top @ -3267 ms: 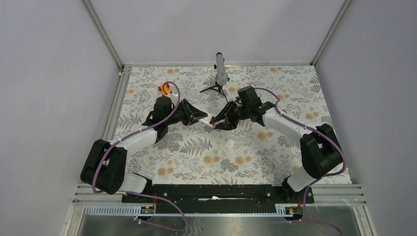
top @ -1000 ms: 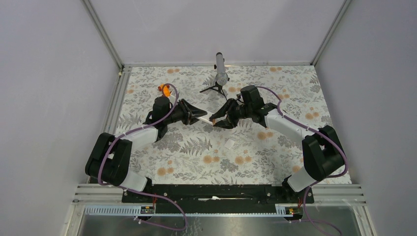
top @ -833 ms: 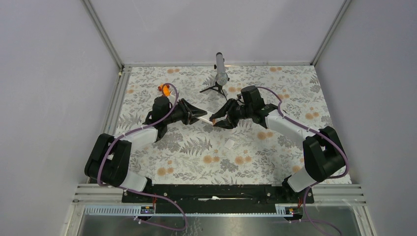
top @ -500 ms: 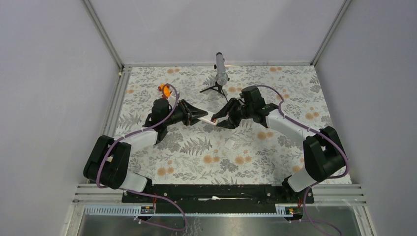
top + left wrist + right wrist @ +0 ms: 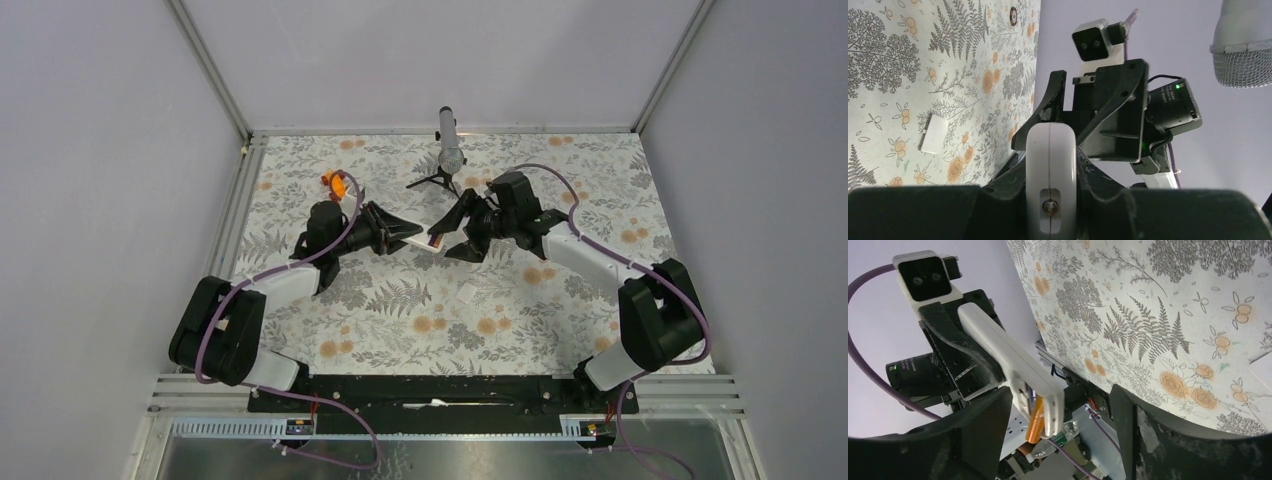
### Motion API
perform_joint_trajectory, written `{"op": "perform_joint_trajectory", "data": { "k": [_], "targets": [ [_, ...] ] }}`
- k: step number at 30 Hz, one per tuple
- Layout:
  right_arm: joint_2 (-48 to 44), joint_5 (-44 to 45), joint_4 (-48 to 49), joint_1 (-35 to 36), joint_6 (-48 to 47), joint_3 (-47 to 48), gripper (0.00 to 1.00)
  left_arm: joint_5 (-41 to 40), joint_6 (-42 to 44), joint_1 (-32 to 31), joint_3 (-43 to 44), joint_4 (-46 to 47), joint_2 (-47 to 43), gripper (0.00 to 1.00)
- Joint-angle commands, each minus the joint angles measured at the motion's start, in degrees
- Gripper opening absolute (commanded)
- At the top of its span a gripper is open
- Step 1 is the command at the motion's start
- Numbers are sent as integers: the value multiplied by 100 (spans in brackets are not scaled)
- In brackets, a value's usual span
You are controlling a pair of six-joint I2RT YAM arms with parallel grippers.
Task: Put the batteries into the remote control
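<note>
Right gripper (image 5: 452,232), jaws spread and empty, faces the remote (image 5: 425,238) mid-frame. Left gripper (image 5: 405,234) clamps its other end, long axis aimed between those jaws, orange battery (image 5: 1034,424) at the near tip.

The remote control (image 5: 1008,352) is smooth white plastic with a soft sheen and a fine moulding seam down its end. The orange battery (image 5: 1034,422) has a glossy, metallic-looking wrap. The right gripper (image 5: 1062,396) has matt black plastic fingers (image 5: 1168,440), scuffed pale in spots. The table covering (image 5: 400,310) looks matt and printed. The microphone (image 5: 1243,60) head is dull woven metal mesh.
</note>
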Motion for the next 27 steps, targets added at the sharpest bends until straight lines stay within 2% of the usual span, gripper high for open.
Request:
{"op": "perform_joint_trajectory", "data": {
  "k": [1,4,7,11,14,23,27],
  "targets": [
    [-459,153,388,-104,-688,177,85,371,369,-19,277,-72,-268,0],
    [-679,70,779,-192,-1053,92,94,611,655,-1,454,-521,-282,0],
    [-865,-86,898,-218,-1645,47,99,919,829,38,594,-759,-291,0],
    [-977,-817,1024,-220,-2788,-84,100,1351,1042,61,827,-1021,-300,0],
    [-913,-1298,663,-220,-3429,-41,100,1652,1224,61,998,-1236,-283,0],
    [-1050,-2214,1639,-174,-3074,-499,100,1872,1477,61,1245,-1604,-269,0],
    [-998,-2250,1200,-45,-3445,-376,100,1839,1448,61,1256,-1628,-256,0]
  ]
}}
